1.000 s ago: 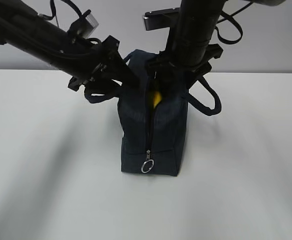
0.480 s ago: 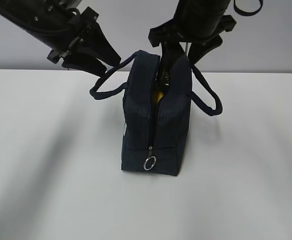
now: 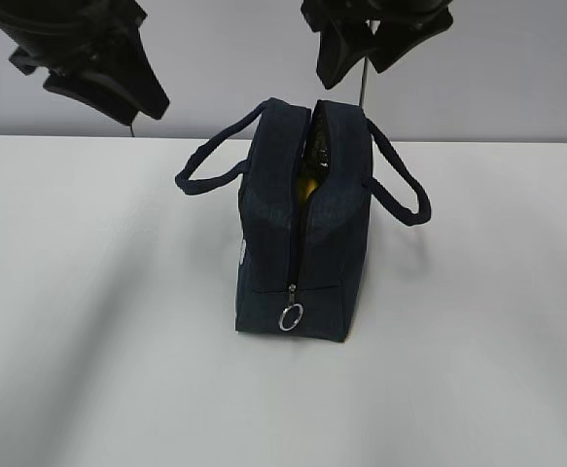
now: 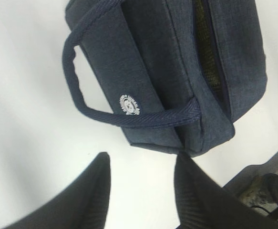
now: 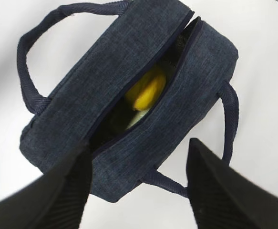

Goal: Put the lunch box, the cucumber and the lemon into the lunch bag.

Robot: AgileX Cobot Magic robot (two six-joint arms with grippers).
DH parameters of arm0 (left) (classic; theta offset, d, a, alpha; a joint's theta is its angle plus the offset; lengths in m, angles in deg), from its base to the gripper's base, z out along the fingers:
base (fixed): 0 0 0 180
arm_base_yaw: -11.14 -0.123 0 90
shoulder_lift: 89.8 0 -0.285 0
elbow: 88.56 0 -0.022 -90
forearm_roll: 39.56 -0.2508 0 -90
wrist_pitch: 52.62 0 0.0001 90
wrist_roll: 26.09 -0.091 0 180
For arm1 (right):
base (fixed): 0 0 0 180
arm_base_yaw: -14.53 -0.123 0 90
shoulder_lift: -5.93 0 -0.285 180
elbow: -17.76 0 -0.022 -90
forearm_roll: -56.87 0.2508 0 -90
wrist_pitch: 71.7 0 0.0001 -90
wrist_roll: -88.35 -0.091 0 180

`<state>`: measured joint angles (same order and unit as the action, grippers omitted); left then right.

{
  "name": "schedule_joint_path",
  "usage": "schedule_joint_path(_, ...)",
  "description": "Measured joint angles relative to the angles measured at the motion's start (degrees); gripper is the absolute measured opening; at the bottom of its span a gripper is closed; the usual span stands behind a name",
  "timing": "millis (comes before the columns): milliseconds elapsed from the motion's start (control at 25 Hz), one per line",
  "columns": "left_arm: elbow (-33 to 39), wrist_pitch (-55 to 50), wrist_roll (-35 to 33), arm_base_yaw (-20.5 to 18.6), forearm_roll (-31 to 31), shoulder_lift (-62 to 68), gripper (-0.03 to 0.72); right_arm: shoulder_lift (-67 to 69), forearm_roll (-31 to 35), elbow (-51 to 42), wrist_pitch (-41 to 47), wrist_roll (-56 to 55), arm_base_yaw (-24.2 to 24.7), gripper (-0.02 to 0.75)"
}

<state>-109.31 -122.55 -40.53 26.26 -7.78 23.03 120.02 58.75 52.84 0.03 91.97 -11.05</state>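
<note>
The dark navy lunch bag [image 3: 302, 243] stands upright mid-table with its top zipper open. The yellow lemon [image 5: 146, 90] lies inside, also showing through the slit in the exterior view [image 3: 305, 187]. A pale green bit of the lunch box lid [image 5: 136, 118] shows under it. The cucumber is not clearly visible in the dark interior. My left gripper [image 3: 145, 112] hangs open and empty above and left of the bag, as the left wrist view [image 4: 142, 160] shows. My right gripper [image 3: 353, 76] is open and empty above the bag's top, also in its wrist view [image 5: 139, 145].
The bag's two looped handles [image 3: 210, 165] stick out to either side. The metal ring pull [image 3: 290, 317] hangs at the near end, low down. A white round logo [image 4: 128, 104] is on the left side. The white table [image 3: 88, 341] surrounds the bag.
Both grippers have risen up and away from the bag. The left one has let go of the bag's left side and handle. The bag stands on its own, with the opening narrower.
</note>
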Motion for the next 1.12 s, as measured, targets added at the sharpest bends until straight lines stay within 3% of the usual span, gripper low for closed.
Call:
schedule_joint_path(120, 0.0, -0.4, 3.2, 1.5, -6.6, -3.8, 0.293, -1.2, 2.1, 0.0, 0.0, -1.8, 0.0, 0.463)
schedule_joint_path(240, 0.0, -1.0, 5.5, 2.9, -11.8, -7.7, 0.290, -2.9, 6.1, -0.1, 0.1, -1.8, -0.1, 0.410)
schedule_joint_path(400, 0.7, -1.3, 7.1, 3.3, -13.3, -12.7, 0.290, -6.5, 6.9, -1.9, 0.2, -1.9, -1.6, 0.311)
schedule_joint_path(560, 4.9, -1.3, 7.6, 3.3, -13.6, -18.0, 0.289, -11.9, 5.6, -7.2, 0.2, -2.0, -3.3, 0.285)
schedule_joint_path(720, 9.8, -1.5, 7.8, 3.3, -13.8, -23.1, 0.289, -19.5, 2.6, -16.9, -0.8, -2.2, -4.6, 0.283)
schedule_joint_path(1120, 21.0, -1.6, 7.8, 3.3, -14.0, -33.7, 0.289, -41.9, 2.4, -53.6, -29.5, 0.2, -4.8, 0.281)
